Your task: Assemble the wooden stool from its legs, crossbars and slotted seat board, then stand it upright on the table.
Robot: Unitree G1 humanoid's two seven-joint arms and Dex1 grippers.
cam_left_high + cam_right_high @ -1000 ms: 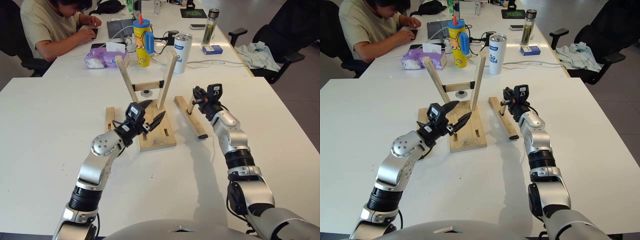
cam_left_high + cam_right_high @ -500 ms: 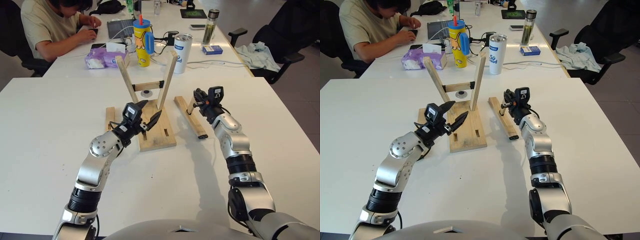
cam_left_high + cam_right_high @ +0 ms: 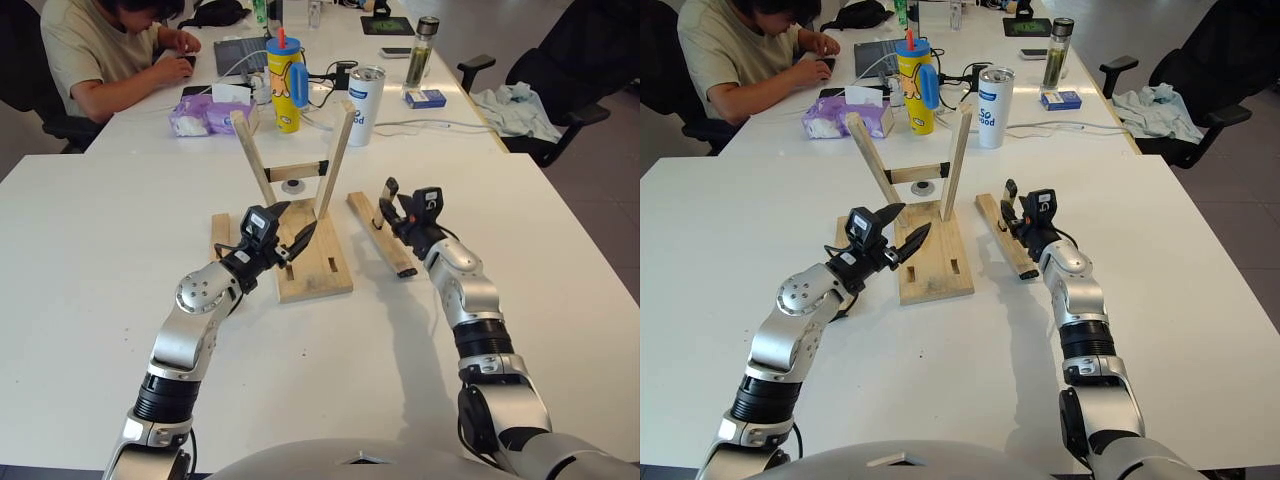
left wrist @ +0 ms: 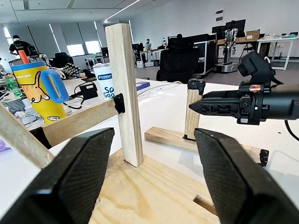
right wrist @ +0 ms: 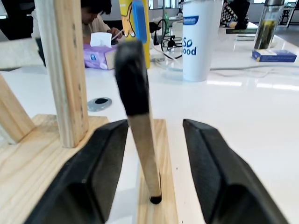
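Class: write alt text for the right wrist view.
The open right end effector straddles a black-capped crossbar standing up from a loose leg lying on the table. Beside it, a fitted leg rises from the seat board.

The slotted seat board [image 3: 315, 262] at lower left and its upright legs [image 3: 338, 150] are pale bare wood, matt, with visible grain. The table [image 3: 100, 250] is smooth white with a faint sheen; the pads [image 4: 79, 172] of the right gripper look matt black and finely textured.
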